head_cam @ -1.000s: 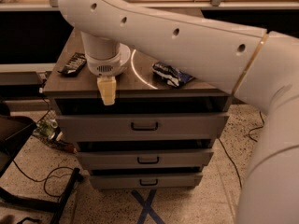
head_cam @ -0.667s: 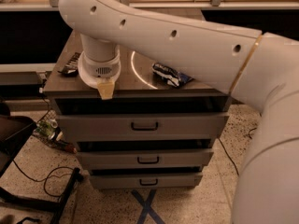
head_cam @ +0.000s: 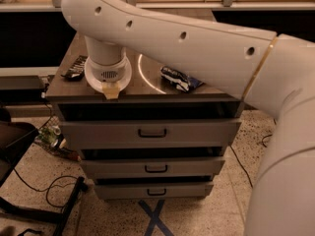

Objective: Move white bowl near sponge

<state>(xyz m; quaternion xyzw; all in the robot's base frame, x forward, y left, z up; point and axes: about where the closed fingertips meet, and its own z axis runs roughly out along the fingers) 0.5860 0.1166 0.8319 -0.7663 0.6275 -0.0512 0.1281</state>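
Note:
My gripper (head_cam: 111, 89) hangs from the round white wrist over the front left part of the cabinet top (head_cam: 147, 90), its tan tip at the front edge. A thin white curved line (head_cam: 142, 74) shows on the top just right of the wrist. It is a line on the cabinet top; the white bowl is at my gripper. The sponge is hidden or out of view.
A flat black snack bar wrapper (head_cam: 74, 67) lies at the left edge of the top. A dark blue and white snack bag (head_cam: 179, 77) lies to the right of the arc. Three drawers (head_cam: 151, 132) sit below. Cables and a dark frame (head_cam: 44, 195) lie on the floor at left.
The gripper's fingers have shut, at about the same height as before. The white bowl has moved towards the front left; the other objects on the top have not moved.

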